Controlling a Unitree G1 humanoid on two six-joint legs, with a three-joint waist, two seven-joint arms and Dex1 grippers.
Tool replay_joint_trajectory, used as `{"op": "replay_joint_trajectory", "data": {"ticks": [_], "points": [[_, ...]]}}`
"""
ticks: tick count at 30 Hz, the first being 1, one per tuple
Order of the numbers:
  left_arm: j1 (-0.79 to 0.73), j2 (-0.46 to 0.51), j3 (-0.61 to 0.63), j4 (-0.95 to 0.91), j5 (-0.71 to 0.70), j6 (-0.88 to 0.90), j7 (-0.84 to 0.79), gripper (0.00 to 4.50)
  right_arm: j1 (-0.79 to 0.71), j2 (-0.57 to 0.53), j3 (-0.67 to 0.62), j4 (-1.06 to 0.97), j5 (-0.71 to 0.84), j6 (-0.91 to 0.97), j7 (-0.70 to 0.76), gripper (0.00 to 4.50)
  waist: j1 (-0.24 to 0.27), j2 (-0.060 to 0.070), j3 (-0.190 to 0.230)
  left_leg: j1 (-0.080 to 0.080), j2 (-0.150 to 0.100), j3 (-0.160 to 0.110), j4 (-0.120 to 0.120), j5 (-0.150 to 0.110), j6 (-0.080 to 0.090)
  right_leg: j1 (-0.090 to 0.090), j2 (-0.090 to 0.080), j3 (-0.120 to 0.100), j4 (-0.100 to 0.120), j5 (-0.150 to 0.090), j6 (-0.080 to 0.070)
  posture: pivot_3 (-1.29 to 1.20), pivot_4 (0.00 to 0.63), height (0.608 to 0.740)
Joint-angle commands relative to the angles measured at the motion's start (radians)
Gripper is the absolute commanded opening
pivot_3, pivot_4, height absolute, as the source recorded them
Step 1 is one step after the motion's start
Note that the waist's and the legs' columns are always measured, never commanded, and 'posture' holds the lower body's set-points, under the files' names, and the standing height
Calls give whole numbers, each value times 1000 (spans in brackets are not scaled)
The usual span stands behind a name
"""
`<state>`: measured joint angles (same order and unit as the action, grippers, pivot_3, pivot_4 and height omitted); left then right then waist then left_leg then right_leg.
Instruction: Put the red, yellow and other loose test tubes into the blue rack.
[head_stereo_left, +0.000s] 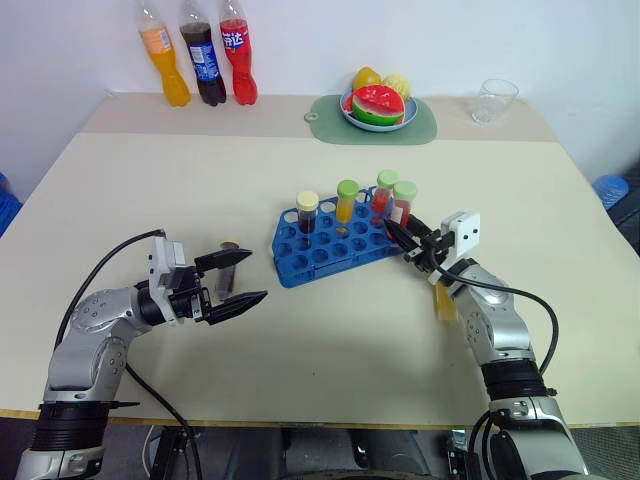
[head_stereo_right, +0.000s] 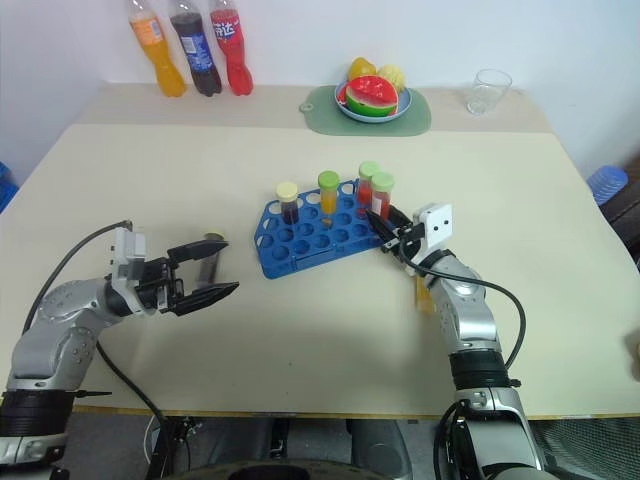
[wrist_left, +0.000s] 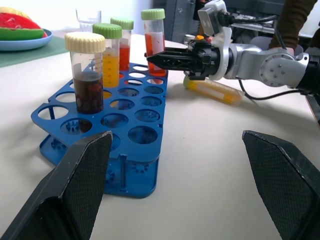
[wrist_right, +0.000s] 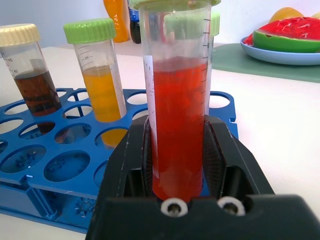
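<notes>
The right gripper (head_stereo_left: 396, 233) clamps a red tube (wrist_right: 176, 125) standing upright at the rack's (head_stereo_left: 320, 255) near-right corner; seating it and letting go looks next. A yellow tube (wrist_left: 212, 90) lies beside that arm. The left gripper (head_stereo_left: 236, 279) hangs wide open, empty.

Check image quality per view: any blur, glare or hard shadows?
Left eye view: even light, soft shadows under the blue rack. Left wrist view: left gripper fingers loom large and sharp, background clear. Right wrist view: red tube in the right gripper is sharp, fruit bowl behind is soft.
</notes>
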<state>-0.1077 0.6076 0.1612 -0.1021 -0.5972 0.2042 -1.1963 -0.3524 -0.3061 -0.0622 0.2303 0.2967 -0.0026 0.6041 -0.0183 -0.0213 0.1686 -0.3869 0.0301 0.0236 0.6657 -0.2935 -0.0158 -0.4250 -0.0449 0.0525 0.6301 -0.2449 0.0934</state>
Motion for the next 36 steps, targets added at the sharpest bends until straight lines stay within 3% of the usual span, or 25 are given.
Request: {"op": "replay_joint_trajectory", "data": {"ticks": [1,2,3,5,9,14,19,22,28,33,36], "points": [[4,5,5,-36,-1,-18,0,4314,14,-16,-7,-1,-17,-6,1,1102,0,0,0,0,0,0,0,0,0,0,0,0,0,0,0,0,150,740],[4,5,5,-37,-1,-18,0,4314,17,-22,-3,-6,-13,1,17,1102,0,0,0,0,0,0,0,0,0,0,0,0,0,0,0,0,150,740],[4,5,5,-37,-2,-18,0,4314,21,-28,1,-13,-6,7,36,1487,1,0,0,0,0,0,0,0,0,0,0,0,0,0,0,0,150,740],[4,5,4,-37,-2,-18,-1,4314,26,-37,9,-25,-19,-7,46,2297,2,0,0,0,0,0,0,0,0,0,0,0,0,0,0,0,150,740],[1,2,0,-36,-2,-18,1,4314,27,-47,8,-58,-65,-50,16,4340,-3,0,0,0,0,0,0,0,0,-1,0,0,0,0,0,0,150,740],[-1,-2,-6,-35,0,-21,2,4314,26,-107,-1,-146,-70,-8,40,4340,-2,1,1,0,0,0,0,0,0,-1,0,0,0,0,0,0,150,740],[-2,-4,-12,-33,0,-23,1,4314,72,-207,-27,-315,-12,168,79,4340,3,1,1,-1,0,0,0,0,0,-1,0,0,0,0,0,0,150,740],[-3,-5,-15,-28,1,-25,-1,4314,133,-293,-63,-494,16,382,43,4340,5,1,1,-1,0,0,0,0,0,-1,0,0,0,0,0,0,150,740],[-15,-9,-29,-16,2,-33,-5,4314,166,-466,-162,-743,199,1014,-22,4340,1,1,1,-2,0,0,0,0,0,-2,1,0,0,0,0,0,150,740],[-35,-19,-46,7,12,-46,-16,4314,88,-517,-184,-722,260,1339,-70,4340,1,1,1,-2,0,0,0,0,0,-2,1,0,-1,0,-1,0,150,740],[-45,-20,-62,13,23,-55,-31,4314,1,-470,-188,-653,274,1473,-98,4340,1,1,1,-2,0,0,0,0,0,-2,1,0,-1,0,-1,0,150,740]]}}
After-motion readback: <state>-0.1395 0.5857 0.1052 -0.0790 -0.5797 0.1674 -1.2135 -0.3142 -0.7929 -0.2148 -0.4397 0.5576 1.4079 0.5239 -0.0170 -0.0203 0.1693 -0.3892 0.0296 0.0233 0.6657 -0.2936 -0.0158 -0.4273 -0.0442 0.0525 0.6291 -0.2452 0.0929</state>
